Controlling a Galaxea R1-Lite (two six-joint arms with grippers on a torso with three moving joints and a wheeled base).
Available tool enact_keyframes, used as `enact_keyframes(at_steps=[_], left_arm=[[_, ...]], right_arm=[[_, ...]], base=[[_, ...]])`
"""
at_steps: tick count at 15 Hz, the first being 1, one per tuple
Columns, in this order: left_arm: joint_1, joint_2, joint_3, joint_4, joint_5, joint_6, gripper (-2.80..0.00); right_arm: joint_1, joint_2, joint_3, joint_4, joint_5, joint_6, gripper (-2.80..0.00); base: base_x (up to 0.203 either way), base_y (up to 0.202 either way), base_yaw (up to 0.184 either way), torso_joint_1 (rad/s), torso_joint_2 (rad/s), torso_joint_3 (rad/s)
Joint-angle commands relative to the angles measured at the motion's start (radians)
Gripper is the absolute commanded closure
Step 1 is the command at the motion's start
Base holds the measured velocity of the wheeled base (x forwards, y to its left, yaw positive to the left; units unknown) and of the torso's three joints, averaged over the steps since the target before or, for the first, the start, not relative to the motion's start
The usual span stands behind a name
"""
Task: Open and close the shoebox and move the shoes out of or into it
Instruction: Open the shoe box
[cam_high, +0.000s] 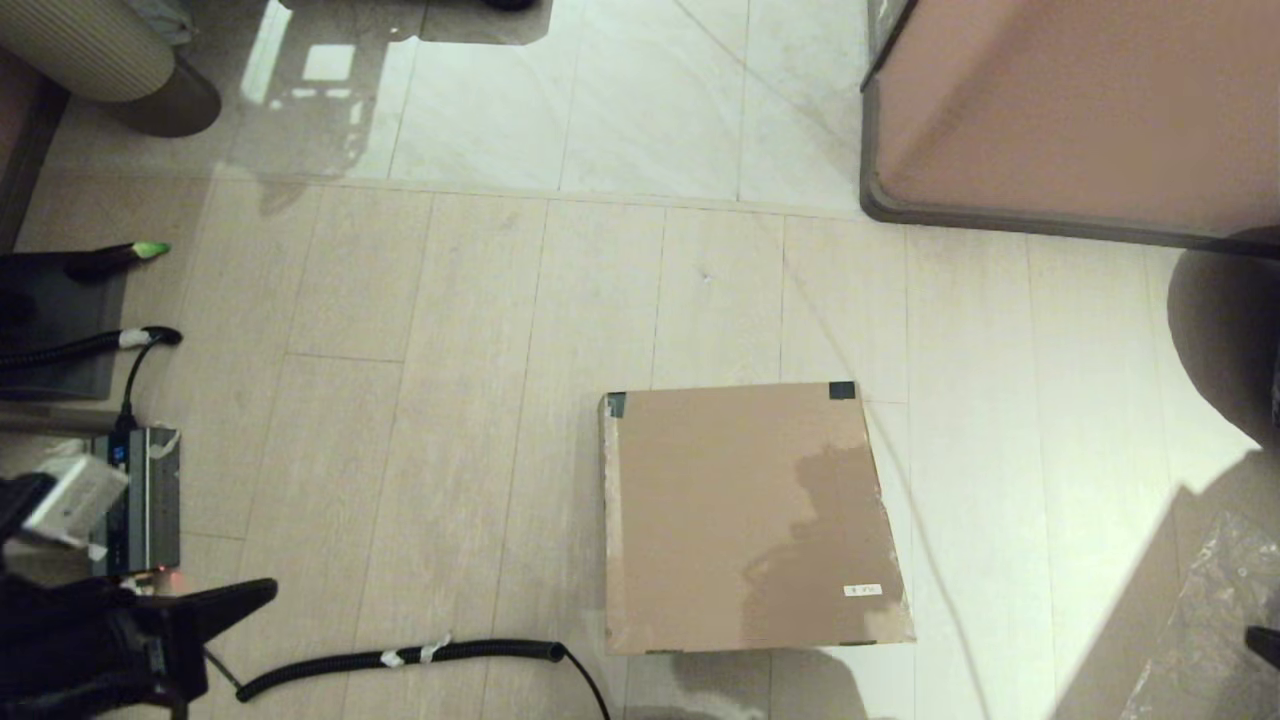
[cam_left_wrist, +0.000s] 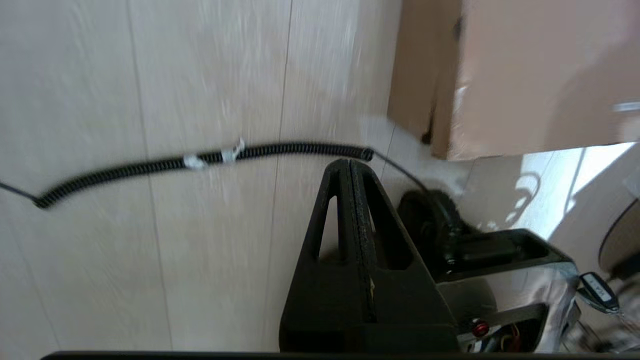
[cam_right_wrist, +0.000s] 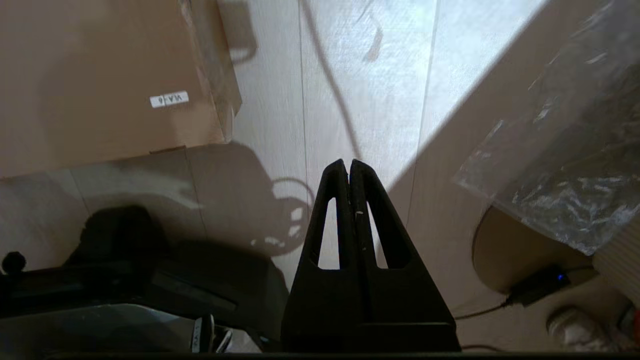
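Shoebox (cam_high: 750, 520) looks light, stiff, lidded; both pinched-shut grippers, left (cam_left_wrist: 351, 167) and right (cam_right_wrist: 348, 167), should lift its near edge.

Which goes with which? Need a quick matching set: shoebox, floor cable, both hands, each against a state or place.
Things:
1. shoebox
2. coiled cable
3. left hand
4. right hand

States or places:
A. shut, high above the cable's end
B. lid closed, on the floor
C. shut, high up to the right of the box
D. lying on the floor to the robot's left of the box

Pairs: 1-B, 2-D, 3-A, 4-C
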Motion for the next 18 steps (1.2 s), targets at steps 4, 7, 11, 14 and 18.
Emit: enact_keyframes(at_steps=[4, 7, 11, 14, 18], left_arm=[[-0.027, 0.367, 0.003, -0.190, -0.054, 0.004, 0.00], [-0.086, 0.571, -0.010, -0.374, -0.139, 0.004, 0.00], [-0.198, 0.830, -0.011, -0.673, -0.168, 0.002, 0.00], [-0.282, 0.944, -0.051, -0.783, -0.172, 0.003, 0.00], [-0.389, 1.060, -0.138, -0.817, -0.129, 0.005, 0.00]], right_arm=[[-0.011, 0.582, -0.030, -0.308, 0.108, 0.029, 0.00], [-0.021, 0.795, -0.034, -0.629, 0.263, 0.055, 0.00], [-0.038, 0.985, -0.101, -0.695, 0.358, 0.083, 0.00], [-0.047, 1.109, -0.080, -0.831, 0.365, 0.097, 0.00], [-0.059, 1.246, 0.001, -1.068, 0.369, 0.129, 0.00]], base=[[0.000, 0.000, 0.000, 0.000, 0.00, 0.000], [0.000, 0.000, 0.000, 0.000, 0.00, 0.000], [0.000, 0.000, 0.000, 0.000, 0.00, 0.000], [0.000, 0.000, 0.000, 0.000, 0.00, 0.000], [0.000, 0.000, 0.000, 0.000, 0.00, 0.000]])
